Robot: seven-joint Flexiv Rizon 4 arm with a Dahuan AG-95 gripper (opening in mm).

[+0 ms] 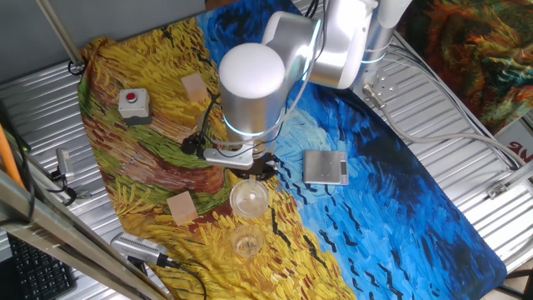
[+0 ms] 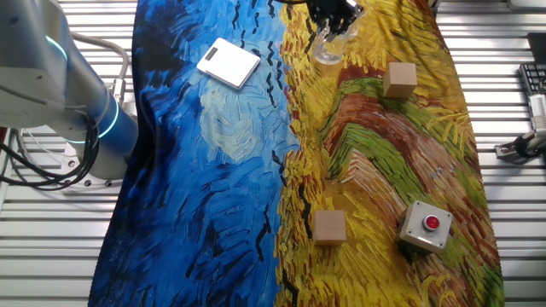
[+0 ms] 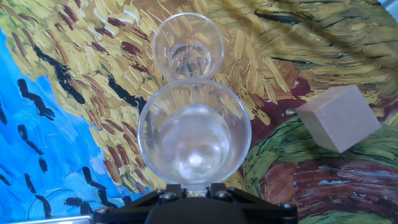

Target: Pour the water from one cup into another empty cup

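The taller clear tumbler (image 3: pixel 194 134) stands upright on the painted cloth, and glints of water (image 3: pixel 189 152) show at its bottom. The shorter clear cup (image 3: pixel 187 46) stands just beyond it, almost touching, and looks empty. In one fixed view the tumbler (image 1: pixel 249 198) is directly under the arm's hand and the short cup (image 1: pixel 247 242) is nearer the front edge. My gripper (image 3: pixel 194 188) is right at the tumbler's near rim. Only the black finger blocks (image 3: pixel 168 194) show, with a narrow gap between them. The other fixed view shows the gripper (image 2: pixel 333 13) over the tumbler (image 2: pixel 328 47).
A tan block (image 3: pixel 339 118) lies to the right of the tumbler. Another tan block (image 1: pixel 194 86), a grey box with a red button (image 1: pixel 133 104) and a silver scale (image 1: pixel 326 167) lie on the cloth. A handled tool (image 1: pixel 137 247) lies at the front left corner.
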